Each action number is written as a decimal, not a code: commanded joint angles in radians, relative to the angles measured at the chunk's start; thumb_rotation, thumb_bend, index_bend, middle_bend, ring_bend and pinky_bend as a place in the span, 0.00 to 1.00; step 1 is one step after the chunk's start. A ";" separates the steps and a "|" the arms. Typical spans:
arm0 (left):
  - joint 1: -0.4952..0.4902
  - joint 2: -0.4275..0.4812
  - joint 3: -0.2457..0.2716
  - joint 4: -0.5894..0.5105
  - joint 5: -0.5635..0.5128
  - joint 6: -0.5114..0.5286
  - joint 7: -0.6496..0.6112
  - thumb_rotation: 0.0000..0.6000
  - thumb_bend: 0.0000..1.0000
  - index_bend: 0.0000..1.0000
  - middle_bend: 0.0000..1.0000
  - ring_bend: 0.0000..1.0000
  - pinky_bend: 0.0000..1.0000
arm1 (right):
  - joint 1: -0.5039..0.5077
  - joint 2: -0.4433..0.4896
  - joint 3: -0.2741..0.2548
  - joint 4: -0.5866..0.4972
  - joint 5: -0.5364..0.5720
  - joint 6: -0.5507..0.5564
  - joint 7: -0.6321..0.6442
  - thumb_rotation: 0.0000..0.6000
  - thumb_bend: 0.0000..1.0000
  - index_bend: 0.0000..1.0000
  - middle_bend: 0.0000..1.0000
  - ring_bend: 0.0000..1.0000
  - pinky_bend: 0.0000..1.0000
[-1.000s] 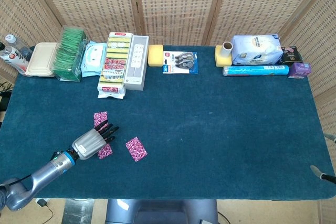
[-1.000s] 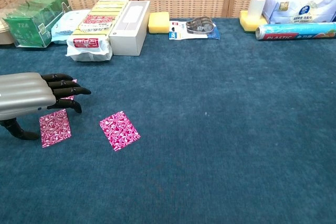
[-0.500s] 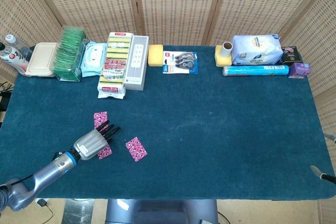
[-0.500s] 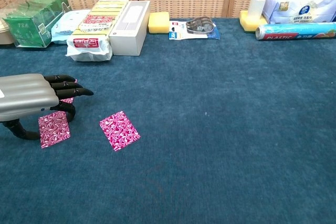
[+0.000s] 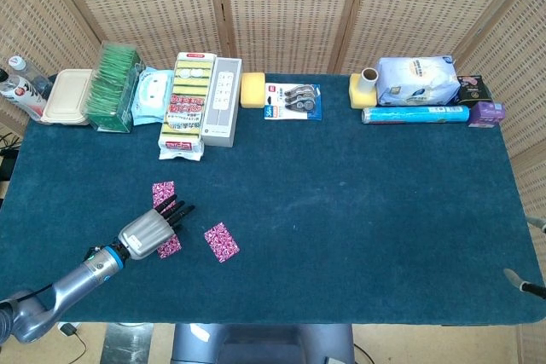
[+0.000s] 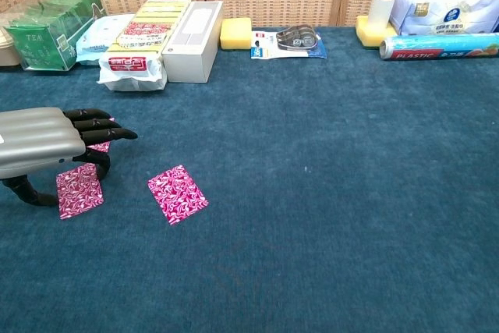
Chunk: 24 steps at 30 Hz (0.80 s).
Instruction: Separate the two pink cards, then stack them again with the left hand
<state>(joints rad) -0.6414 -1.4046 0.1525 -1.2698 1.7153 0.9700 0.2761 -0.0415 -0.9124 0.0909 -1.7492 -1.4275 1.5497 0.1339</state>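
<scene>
While your left hand (image 6: 47,142) hangs low over the blue table (image 5: 358,202), its dark fingers (image 6: 97,126) reach out flat toward 3 o'clock in the chest view. Your thumb curls down under the hand, and it looks like it touches the near edge of one pink card (image 6: 79,191). You cannot tell from the pictures if the hand really has hold of that card or just rests on it. The card lies flat on the table, partly under your hand.

Look at 3 o'clock from that card and you see a second pink card (image 6: 178,193). It lies flat by itself, near the first one but not touching it. Nothing is on top of it.

At 12 o'clock from your hand a third pink card (image 5: 163,193) peeks out past your fingertips. In the chest view your fingers hide most of it.

Your right hand shows only as a small tip at the far right edge of the head view (image 5: 519,280). You cannot tell how it is held.

Along the back of the table, at 12 o'clock, sits a row of things. You can see a green pack of tea (image 6: 43,29), a long white box (image 6: 192,40), a yellow sponge (image 6: 235,33) and a blue roll of plastic wrap (image 6: 440,45).
</scene>
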 commanded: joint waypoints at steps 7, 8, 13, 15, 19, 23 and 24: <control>-0.004 0.039 -0.029 -0.053 -0.013 0.027 0.003 1.00 0.21 0.45 0.00 0.00 0.00 | 0.000 0.001 -0.001 -0.001 -0.001 -0.002 0.000 1.00 0.00 0.20 0.02 0.00 0.00; -0.005 0.042 -0.031 -0.057 -0.014 0.028 0.007 1.00 0.21 0.45 0.00 0.00 0.00 | 0.001 0.001 -0.001 0.000 0.000 -0.003 0.000 1.00 0.00 0.20 0.02 0.00 0.00; -0.011 0.036 -0.026 -0.040 0.004 0.027 0.009 1.00 0.21 0.45 0.00 0.00 0.00 | 0.002 0.002 -0.001 -0.002 0.001 -0.007 0.001 1.00 0.00 0.20 0.02 0.00 0.00; -0.015 0.026 -0.029 -0.034 0.006 0.027 0.002 1.00 0.21 0.45 0.00 0.00 0.00 | 0.002 0.003 -0.002 -0.003 0.002 -0.008 0.001 1.00 0.00 0.20 0.02 0.00 0.00; -0.029 0.012 -0.045 -0.058 0.003 0.022 -0.011 1.00 0.21 0.45 0.00 0.00 0.00 | 0.001 0.004 -0.001 -0.003 0.002 -0.007 0.002 1.00 0.00 0.20 0.02 0.00 0.00; -0.043 0.011 -0.063 -0.108 -0.015 0.002 0.003 1.00 0.21 0.45 0.00 0.00 0.00 | 0.001 0.005 -0.001 -0.003 0.002 -0.008 0.005 1.00 0.00 0.20 0.02 0.00 0.00; -0.047 0.013 -0.070 -0.133 -0.030 -0.012 0.013 1.00 0.21 0.45 0.00 0.00 0.00 | 0.002 0.005 -0.001 -0.003 0.003 -0.008 0.006 1.00 0.00 0.20 0.02 0.00 0.00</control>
<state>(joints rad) -0.6796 -1.3923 0.0948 -1.3700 1.7049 0.9771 0.2759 -0.0400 -0.9074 0.0897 -1.7520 -1.4249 1.5414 0.1398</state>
